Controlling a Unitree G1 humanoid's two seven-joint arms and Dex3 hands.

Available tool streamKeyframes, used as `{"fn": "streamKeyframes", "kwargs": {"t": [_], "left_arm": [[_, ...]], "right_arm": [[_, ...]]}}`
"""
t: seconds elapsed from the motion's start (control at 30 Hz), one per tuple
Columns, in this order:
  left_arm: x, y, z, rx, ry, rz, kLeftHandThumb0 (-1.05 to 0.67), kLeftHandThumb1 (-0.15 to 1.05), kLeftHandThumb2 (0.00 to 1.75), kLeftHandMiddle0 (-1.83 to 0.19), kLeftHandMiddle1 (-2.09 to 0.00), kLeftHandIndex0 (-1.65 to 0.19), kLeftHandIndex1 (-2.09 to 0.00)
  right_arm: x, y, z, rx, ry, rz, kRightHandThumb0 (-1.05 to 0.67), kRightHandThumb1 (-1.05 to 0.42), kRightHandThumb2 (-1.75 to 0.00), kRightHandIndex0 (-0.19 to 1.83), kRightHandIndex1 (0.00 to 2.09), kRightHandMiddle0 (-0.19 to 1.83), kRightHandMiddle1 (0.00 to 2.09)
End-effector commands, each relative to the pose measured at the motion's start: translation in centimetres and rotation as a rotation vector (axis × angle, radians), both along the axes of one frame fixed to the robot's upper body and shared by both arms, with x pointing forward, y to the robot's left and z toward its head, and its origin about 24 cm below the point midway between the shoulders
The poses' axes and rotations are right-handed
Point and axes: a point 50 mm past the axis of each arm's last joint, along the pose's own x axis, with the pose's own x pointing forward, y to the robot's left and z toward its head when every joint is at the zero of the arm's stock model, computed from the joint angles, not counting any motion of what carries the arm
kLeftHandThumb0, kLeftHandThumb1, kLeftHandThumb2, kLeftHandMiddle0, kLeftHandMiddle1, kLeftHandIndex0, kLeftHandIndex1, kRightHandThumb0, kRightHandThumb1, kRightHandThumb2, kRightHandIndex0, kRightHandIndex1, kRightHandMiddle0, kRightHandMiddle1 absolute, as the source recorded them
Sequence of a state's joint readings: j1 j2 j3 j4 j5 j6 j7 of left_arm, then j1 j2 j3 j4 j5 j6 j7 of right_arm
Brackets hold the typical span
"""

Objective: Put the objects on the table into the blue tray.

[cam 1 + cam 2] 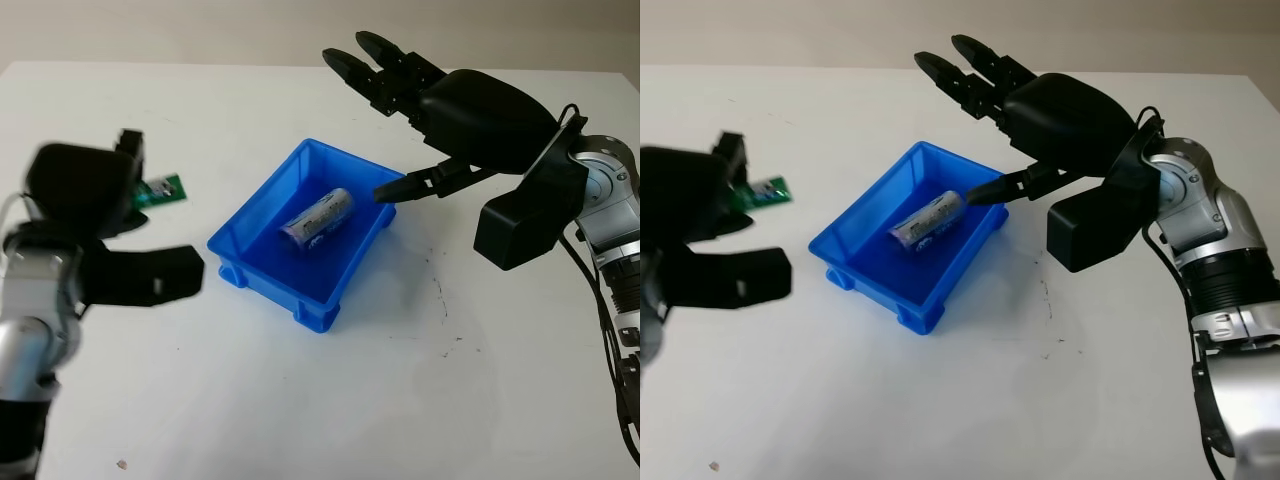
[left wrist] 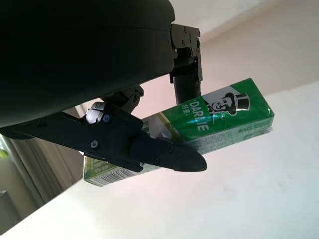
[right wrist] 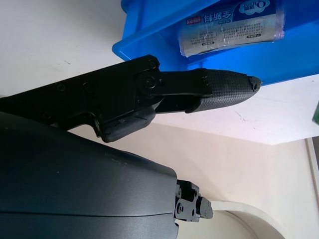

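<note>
Green box (image 2: 214, 119) pinched in the left hand (image 1: 85, 190), mid-left of frame; the roll (image 1: 318, 217) lies in the blue tray (image 1: 262, 265). Right hand (image 1: 440, 100) open, upper right, just beside the tray.

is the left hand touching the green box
Touching. The left wrist view shows the left hand with a finger laid across the green box and another pressing its far side, gripping it.

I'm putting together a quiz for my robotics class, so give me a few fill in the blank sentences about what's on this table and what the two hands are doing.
1. The wrapped roll lies inside the ____ tray.
2. The green box is gripped by the ____ hand.
3. The right hand, near the tray's far right rim, holds ____.

Missing words: blue; left; nothing
</note>
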State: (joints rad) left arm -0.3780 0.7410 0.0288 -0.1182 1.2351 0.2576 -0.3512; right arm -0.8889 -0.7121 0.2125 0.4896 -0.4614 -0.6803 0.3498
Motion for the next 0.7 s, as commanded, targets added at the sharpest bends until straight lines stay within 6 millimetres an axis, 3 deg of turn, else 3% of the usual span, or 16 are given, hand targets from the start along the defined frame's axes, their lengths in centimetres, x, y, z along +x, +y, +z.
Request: {"fn": "streamKeyframes", "kwargs": {"t": [0.0, 0.1, 0.2, 0.3, 0.4, 0.5, 0.57, 0.67], "left_arm": [[0.1, 0.8, 2.1, 0.036, -0.071, 0.029, -0.35, 1.05, 0.26, -0.74, -2.09, -0.18, -2.09], [0.4, 1.2, 3.4, 0.152, -0.140, 0.041, -0.35, 1.05, 0.18, -0.72, -2.09, -0.23, -2.09], [0.7, 1.0, 4.9, 0.135, -0.176, 0.043, -0.38, 1.05, 0.20, -0.75, -2.09, -0.23, -2.09], [0.4, -1.0, 6.4, 0.126, -0.227, -0.009, -0.41, 1.05, 0.21, -0.78, -2.09, -0.19, -2.09], [-0.4, -4.1, 7.4, 0.124, -0.311, -0.181, -0.37, 1.05, 0.17, -0.89, -2.09, -0.41, -2.09], [-1.1, -6.5, 7.5, 0.011, -0.327, -0.329, -0.32, 1.05, 0.18, -0.95, -2.09, -0.51, -2.09], [-1.6, -8.0, 7.3, -0.033, -0.321, -0.425, -0.32, 1.05, 0.20, -0.94, -2.09, -0.42, -2.09], [-2.0, -9.8, 6.7, -0.066, -0.292, -0.525, -0.32, 1.05, 0.23, -0.98, -2.09, -0.53, -2.09]], "right_arm": [[-0.1, -0.3, 0.4, 0.006, -0.015, -0.003, -0.80, -1.05, -0.39, -0.19, 0.00, -0.19, 0.00], [-0.1, -0.2, 0.4, 0.010, -0.011, -0.002, -0.80, -1.05, -0.39, -0.19, 0.00, -0.19, 0.00], [-0.1, -0.3, 0.5, 0.010, -0.017, -0.002, -0.80, -1.05, -0.39, -0.19, 0.00, -0.19, 0.00], [-0.1, -0.4, 0.6, 0.016, -0.021, -0.009, -0.80, -1.05, -0.40, -0.19, 0.00, -0.19, 0.00], [0.0, -0.6, 0.4, 0.056, -0.032, -0.026, -0.81, -1.05, -0.44, -0.19, 0.00, -0.19, 0.00], [0.4, -1.1, -0.1, 0.217, 0.023, -0.060, -0.82, -1.05, -0.45, -0.19, 0.00, -0.19, 0.00], [0.8, -1.6, -0.7, 0.387, 0.096, -0.089, -0.82, -1.05, -0.48, -0.19, 0.00, -0.19, 0.00], [1.4, -2.4, -1.6, 0.615, 0.192, -0.160, -0.83, -1.05, -0.57, -0.19, 0.00, -0.19, 0.00]]}}
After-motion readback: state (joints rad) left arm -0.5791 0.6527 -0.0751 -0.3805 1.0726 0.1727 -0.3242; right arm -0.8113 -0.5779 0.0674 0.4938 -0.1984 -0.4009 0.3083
